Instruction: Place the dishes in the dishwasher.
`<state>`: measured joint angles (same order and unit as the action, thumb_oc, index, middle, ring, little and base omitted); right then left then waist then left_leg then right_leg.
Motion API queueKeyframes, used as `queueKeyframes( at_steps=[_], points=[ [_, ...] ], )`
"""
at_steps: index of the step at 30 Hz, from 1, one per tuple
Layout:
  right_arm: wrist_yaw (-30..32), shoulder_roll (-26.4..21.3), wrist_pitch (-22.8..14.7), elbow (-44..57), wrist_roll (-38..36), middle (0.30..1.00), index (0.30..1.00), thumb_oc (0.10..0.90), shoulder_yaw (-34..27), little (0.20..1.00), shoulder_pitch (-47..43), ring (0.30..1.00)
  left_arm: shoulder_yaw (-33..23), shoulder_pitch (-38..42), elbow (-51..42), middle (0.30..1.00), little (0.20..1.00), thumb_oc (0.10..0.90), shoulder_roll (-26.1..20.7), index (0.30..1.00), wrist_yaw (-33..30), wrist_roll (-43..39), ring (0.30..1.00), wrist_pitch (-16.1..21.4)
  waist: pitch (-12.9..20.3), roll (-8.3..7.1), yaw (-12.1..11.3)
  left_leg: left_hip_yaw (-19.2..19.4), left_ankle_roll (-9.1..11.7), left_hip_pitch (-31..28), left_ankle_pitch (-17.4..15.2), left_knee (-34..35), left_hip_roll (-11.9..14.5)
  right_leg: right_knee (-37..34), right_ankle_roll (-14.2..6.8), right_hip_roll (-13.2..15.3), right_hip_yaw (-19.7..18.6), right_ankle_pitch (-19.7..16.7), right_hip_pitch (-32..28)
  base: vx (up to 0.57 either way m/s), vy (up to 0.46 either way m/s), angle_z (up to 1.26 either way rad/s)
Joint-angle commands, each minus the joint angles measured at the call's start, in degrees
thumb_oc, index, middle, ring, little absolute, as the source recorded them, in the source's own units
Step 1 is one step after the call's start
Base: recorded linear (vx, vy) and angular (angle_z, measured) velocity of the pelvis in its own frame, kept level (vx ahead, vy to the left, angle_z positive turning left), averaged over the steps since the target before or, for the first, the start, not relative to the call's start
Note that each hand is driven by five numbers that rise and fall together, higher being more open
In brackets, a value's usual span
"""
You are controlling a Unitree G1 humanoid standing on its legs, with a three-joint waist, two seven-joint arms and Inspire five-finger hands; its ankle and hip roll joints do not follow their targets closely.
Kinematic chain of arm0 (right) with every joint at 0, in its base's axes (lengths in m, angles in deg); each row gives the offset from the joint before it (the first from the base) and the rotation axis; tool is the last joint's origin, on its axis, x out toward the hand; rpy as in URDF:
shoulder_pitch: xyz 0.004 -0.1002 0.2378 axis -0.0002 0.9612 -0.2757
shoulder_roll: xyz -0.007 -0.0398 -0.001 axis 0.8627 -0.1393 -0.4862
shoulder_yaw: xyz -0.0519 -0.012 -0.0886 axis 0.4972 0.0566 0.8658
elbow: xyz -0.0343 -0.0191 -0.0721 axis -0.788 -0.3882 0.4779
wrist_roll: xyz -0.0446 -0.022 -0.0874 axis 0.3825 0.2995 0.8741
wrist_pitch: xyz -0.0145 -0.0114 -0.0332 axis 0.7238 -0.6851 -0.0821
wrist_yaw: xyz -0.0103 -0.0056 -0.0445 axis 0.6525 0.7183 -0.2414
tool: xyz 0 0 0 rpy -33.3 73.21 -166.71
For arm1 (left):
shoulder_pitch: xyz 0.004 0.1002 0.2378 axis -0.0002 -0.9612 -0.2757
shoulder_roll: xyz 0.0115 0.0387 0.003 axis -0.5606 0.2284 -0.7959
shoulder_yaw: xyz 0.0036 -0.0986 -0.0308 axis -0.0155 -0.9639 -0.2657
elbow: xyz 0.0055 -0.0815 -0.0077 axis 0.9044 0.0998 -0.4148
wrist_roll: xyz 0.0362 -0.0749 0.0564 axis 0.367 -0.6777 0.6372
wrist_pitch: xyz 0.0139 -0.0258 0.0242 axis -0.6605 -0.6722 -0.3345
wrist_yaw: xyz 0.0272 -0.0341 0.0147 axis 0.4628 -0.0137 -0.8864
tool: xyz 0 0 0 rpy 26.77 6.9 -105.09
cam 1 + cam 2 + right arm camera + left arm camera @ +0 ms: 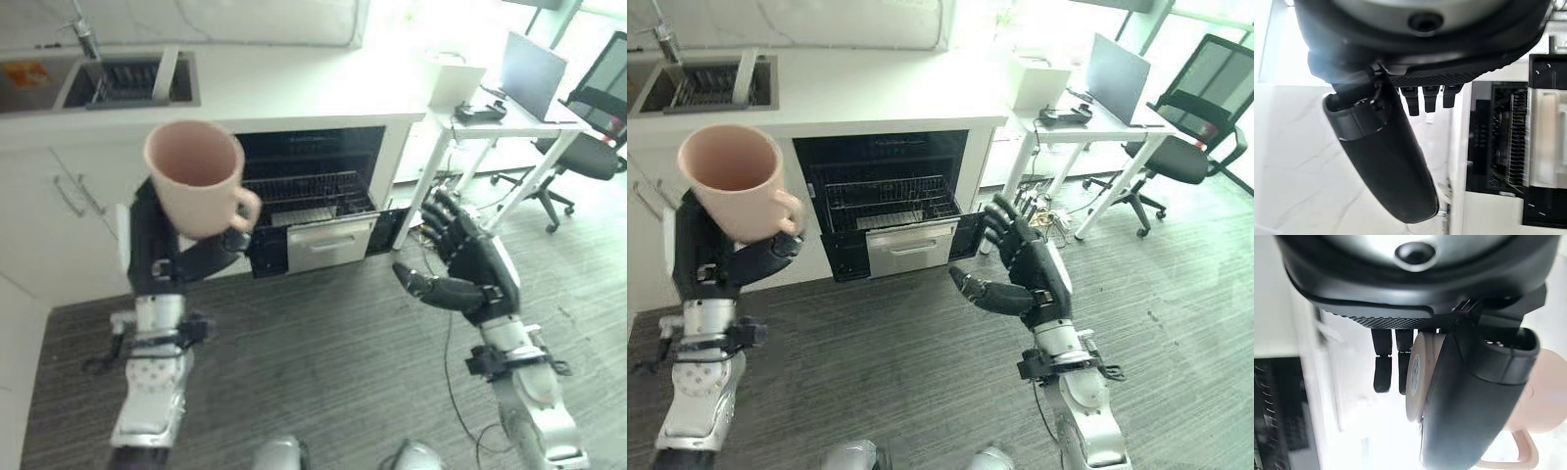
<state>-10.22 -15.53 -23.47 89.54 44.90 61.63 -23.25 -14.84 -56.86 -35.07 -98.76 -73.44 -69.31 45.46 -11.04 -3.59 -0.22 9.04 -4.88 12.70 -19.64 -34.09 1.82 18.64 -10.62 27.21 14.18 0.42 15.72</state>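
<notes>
A pale pink mug [196, 176] with a handle stands upright in my left hand [157, 245], raised at chest height left of the dishwasher. The fingers and thumb are curled round the mug [1547, 391]. The dishwasher [309, 191] is built in under the white counter, its dark cavity open and a wire rack [304, 191] slid partway out, with a silver panel [331, 243] below. My right hand [468, 262] hovers open to the right of the dishwasher, palm turned inward, holding nothing.
A sink [127, 80] with a tap sits in the counter at the back left. White cabinet doors [59, 211] stand left of the dishwasher. A white desk [509, 122] with a laptop and a black office chair [588, 137] stand at the right. Grey floor lies in front.
</notes>
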Motion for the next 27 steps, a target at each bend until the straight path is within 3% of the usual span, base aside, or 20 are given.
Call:
queueKeyframes(
  at_steps=[1,2,4,7,9,11,12,16,18,19,22,25,26,27],
  points=[
    [1.0,-1.0,-5.2,5.1,-3.3,0.9,0.9,0.8,-3.3,0.9,-4.4,0.9,0.4,2.7,-10.2,0.3,0.3,0.4,-3.6,0.3,0.6,1.4,0.3,4.5,3.4,0.31,2.1,-1.8,7.6,-11.2,4.1,16.9,1.7,-1.5,-1.9,-5.1,-3.8,-6.0,-1.5,0.39,-0.286,0.71],
    [1.3,-0.4,-4.7,6.2,-3.1,0.9,0.9,0.8,-3.7,0.9,-3.4,0.9,1.1,2.3,-10.3,0.3,0.3,0.4,-3.3,0.3,0.8,1.5,0.3,5.0,3.5,0.35,3.2,-4.0,7.6,-12.3,3.0,16.9,1.5,-1.5,-2.2,-5.6,-9.7,-6.3,0.5,0.42,-0.325,0.62],
    [1.7,-0.5,-5.1,6.8,-3.4,0.9,0.9,0.8,-3.9,0.9,-2.5,0.9,1.6,1.5,-11.0,0.3,0.3,0.4,-3.3,0.3,1.0,1.5,0.3,5.6,3.6,0.28,3.3,-6.0,7.8,-13.1,2.2,16.9,1.6,-1.5,-2.7,-6.8,-11.9,-5.7,0.2,0.5,-0.481,0.62],
    [2.1,-1.9,-4.5,6.1,-3.5,0.9,0.9,0.8,-3.0,0.9,-4.2,0.9,2.0,1.1,-11.7,0.3,0.3,0.4,-3.9,0.3,-1.2,1.7,0.3,4.9,4.1,0.07,2.2,-6.3,10.0,-15.1,2.9,16.9,5.1,-1.5,-3.4,-6.5,-7.5,-4.3,-0.8,0.36,-0.447,0.85],
    [2.1,-3.6,-3.7,5.3,-5.0,0.9,0.9,0.8,-2.9,0.9,-5.8,0.9,1.6,0.8,-11.6,0.3,0.3,0.4,-4.2,0.3,-2.1,1.1,0.3,4.8,4.5,0.05,2.7,-6.2,11.0,-17.3,2.8,16.9,6.9,-1.5,-3.1,-8.3,-7.2,-3.4,-0.5,0.31,-0.38,0.16],
    [1.4,-4.6,-3.1,5.1,-6.4,0.9,0.9,0.8,-3.1,0.9,-6.5,0.9,1.2,0.2,-12.3,0.3,0.3,0.4,-4.2,0.3,-2.1,0.7,0.3,4.5,4.9,0.61,2.8,-5.6,11.9,-18.1,4.9,16.9,8.4,-1.5,-2.2,-10.3,-6.4,-2.3,-0.7,0.27,-0.296,-0.03],
    [1.2,-5.3,-2.9,4.7,-6.3,0.9,0.9,0.8,-3.4,0.9,-6.8,0.9,1.3,-0.1,-12.9,0.3,0.3,0.4,-4.2,0.3,-0.9,-0.6,0.3,4.3,5.2,1.11,2.7,-5.3,12.6,-18.0,10.2,16.9,9.6,-1.5,-1.1,-12.5,-6.4,-1.1,-1.5,0.21,-0.249,-0.1],
    [0.6,-6.5,-3.2,4.0,-6.6,0.9,0.9,0.8,-3.7,0.9,-6.8,0.9,2.4,-0.8,-13.8,0.3,0.3,0.4,-3.0,0.3,0.8,-2.6,0.3,4.3,5.1,1.08,2.3,-3.9,13.4,-17.9,19.9,16.9,11.0,-1.5,2.1,-15.5,-6.3,1.6,-3.9,0.23,-0.283,-0.24],
    [0.4,-6.7,-3.5,4.0,-5.4,0.9,0.9,0.8,-4.2,0.9,-5.9,0.9,3.0,-1.1,-13.3,0.3,0.3,0.4,-2.0,0.3,2.5,-5.7,0.3,5.8,4.5,0.17,2.0,0.3,13.4,-17.5,24.0,15.5,10.2,-1.5,4.1,-15.9,-5.0,3.3,-6.1,0.22,-0.295,-0.24],
    [0.5,-6.7,-3.6,3.9,-4.9,0.9,0.9,0.8,-4.5,0.9,-5.5,0.9,3.3,-1.0,-13.0,0.3,0.3,0.4,-1.8,0.3,3.3,-6.1,0.3,6.4,4.1,0.07,1.9,1.2,13.2,-16.2,24.1,14.4,10.0,-1.5,4.4,-15.9,-4.1,3.8,-6.9,0.14,-0.177,0.04],
    [1.2,-6.2,-4.0,3.7,-3.4,0.9,0.9,0.8,-4.3,0.9,-4.9,0.9,4.0,-1.4,-12.5,0.3,0.3,0.4,-1.0,0.3,4.1,-6.0,0.3,7.2,3.3,0.73,1.6,4.7,11.0,-13.4,19.1,16.9,6.1,-1.5,3.8,-16.2,-2.1,4.8,-8.3,0.14,-0.035,0.38],
    [1.5,-5.6,-4.9,3.4,-1.7,0.9,0.9,0.8,-4.2,0.9,-3.8,0.9,3.8,-2.2,-11.8,0.3,0.3,0.4,-1.4,0.3,4.3,-6.2,0.3,8.3,2.7,3.04,1.5,6.0,11.0,-7.5,15.4,16.9,7.9,-1.5,3.3,-18.1,-0.5,5.9,-9.6,0.16,0.091,0.5],
    [1.7,-5.6,-5.3,3.3,-1.1,0.9,0.9,0.8,-4.2,0.9,-3.4,0.9,3.9,-1.9,-11.5,0.3,0.3,0.4,-1.3,0.3,3.8,-6.0,0.3,8.2,2.6,3.49,1.2,5.2,11.7,-4.3,15.6,16.9,9.2,-1.5,3.2,-18.4,-0.2,6.5,-10.3,0.27,0.192,0.5],
    [2.2,-6.0,-5.9,3.4,-0.1,0.9,0.9,0.8,-4.3,0.9,-3.2,0.9,3.9,-1.7,-11.5,0.3,0.3,0.4,-1.2,0.3,3.5,-6.5,0.3,8.2,2.2,4.22,0.1,2.3,13.4,0.6,18.9,16.9,11.3,-1.5,3.4,-19.3,-0.5,7.9,-11.7,0.27,0.179,0.32]
  ],
)
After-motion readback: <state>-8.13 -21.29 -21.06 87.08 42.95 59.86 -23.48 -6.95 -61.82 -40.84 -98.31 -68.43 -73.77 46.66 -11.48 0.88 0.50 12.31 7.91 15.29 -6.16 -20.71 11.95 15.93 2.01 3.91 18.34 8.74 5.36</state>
